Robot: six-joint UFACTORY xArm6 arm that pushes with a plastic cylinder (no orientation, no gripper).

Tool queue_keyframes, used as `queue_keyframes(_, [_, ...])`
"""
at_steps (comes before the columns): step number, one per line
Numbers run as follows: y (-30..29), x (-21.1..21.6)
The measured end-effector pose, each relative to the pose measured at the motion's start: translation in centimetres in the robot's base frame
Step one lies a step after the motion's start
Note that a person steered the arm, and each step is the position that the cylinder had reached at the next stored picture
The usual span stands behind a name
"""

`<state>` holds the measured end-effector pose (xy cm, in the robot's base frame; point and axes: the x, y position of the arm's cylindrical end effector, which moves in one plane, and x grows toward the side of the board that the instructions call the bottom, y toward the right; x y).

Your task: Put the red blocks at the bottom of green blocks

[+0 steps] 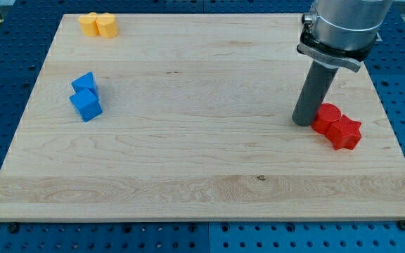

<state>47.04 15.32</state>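
On the pale wooden worktop (202,169), my tip (303,122), the bare end effector rod holding nothing, rests touching the left side of a red round plastic block (326,117). A red star-shaped plastic block (345,133) sits just beside it, toward the view's bottom right. A blue plastic cube and a blue triangular block lie at the view's left, and two yellow plastic blocks (98,24) at the top left.

Your red blocks: a rounded red block (326,117) and a star-shaped red block (344,132), touching, lying flat near the board's right edge, at mid-height in the view.
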Motion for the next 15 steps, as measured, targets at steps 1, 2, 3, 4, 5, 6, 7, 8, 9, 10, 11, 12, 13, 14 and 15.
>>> queue_keyframes(1, [-0.9,-3.4])
queue_keyframes(2, [-0.1,-3.8])
queue_keyframes(3, [0.4,-2.6])
queue_keyframes(4, [2.1,-1.8])
queue_keyframes(5, [2.6,-1.5])
queue_keyframes(6, [2.6,0.0])
queue_keyframes(7, [2.7,1.6])
queue_keyframes(8, [3.2,1.8])
queue_keyframes(9, [3.2,1.0])
queue_keyframes(10, [3.9,1.0])
queue_keyframes(11, [5.7,1.1])
queue_keyframes(12, [7.7,1.7])
queue_keyframes(13, [8.2,2.3])
queue_keyframes(14, [8.2,3.2])
queue_keyframes(15, [8.5,4.1])
